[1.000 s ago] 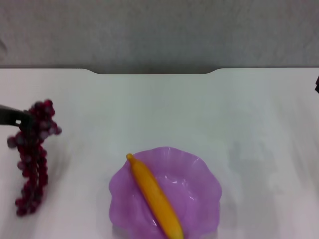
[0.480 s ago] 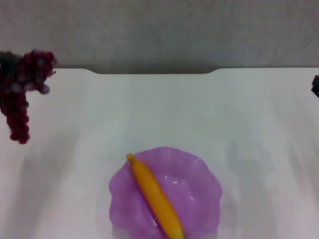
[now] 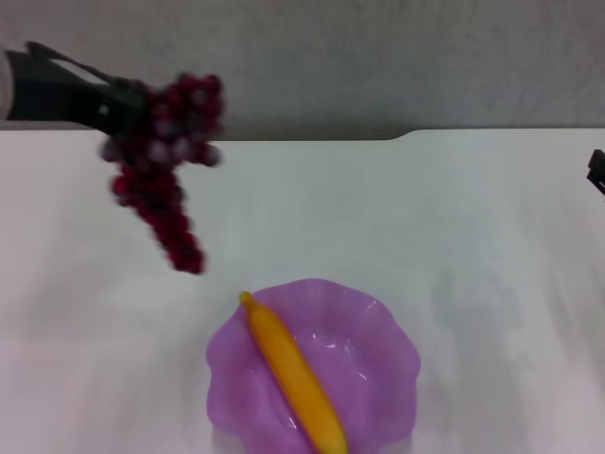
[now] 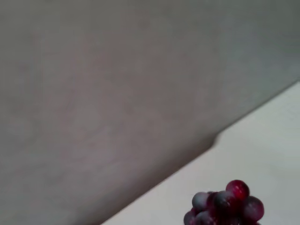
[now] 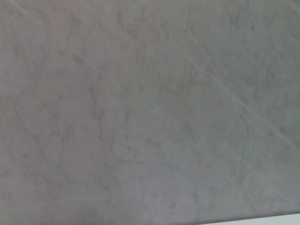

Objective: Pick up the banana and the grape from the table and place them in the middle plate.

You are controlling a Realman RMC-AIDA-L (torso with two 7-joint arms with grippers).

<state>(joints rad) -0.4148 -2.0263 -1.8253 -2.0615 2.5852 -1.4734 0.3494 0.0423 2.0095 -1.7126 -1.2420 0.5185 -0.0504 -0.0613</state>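
Note:
The grape (image 3: 163,161) is a dark red-purple bunch hanging in the air at the upper left of the head view, above the white table (image 3: 492,227). My left gripper (image 3: 121,106) is shut on its top end and holds it up. The bunch's top also shows in the left wrist view (image 4: 225,204). The banana (image 3: 293,374) lies diagonally inside the middle plate (image 3: 378,340), a purple scalloped dish at the near centre. The grape hangs up and to the left of the plate. My right gripper (image 3: 597,170) shows only as a dark tip at the right edge.
The table's far edge has a notched rim (image 3: 293,139) with a grey wall behind it. The right wrist view shows only grey floor or wall.
My left gripper has carried the grape, already held in the air, further up and to the right, toward the plate. The banana and plate have not moved.

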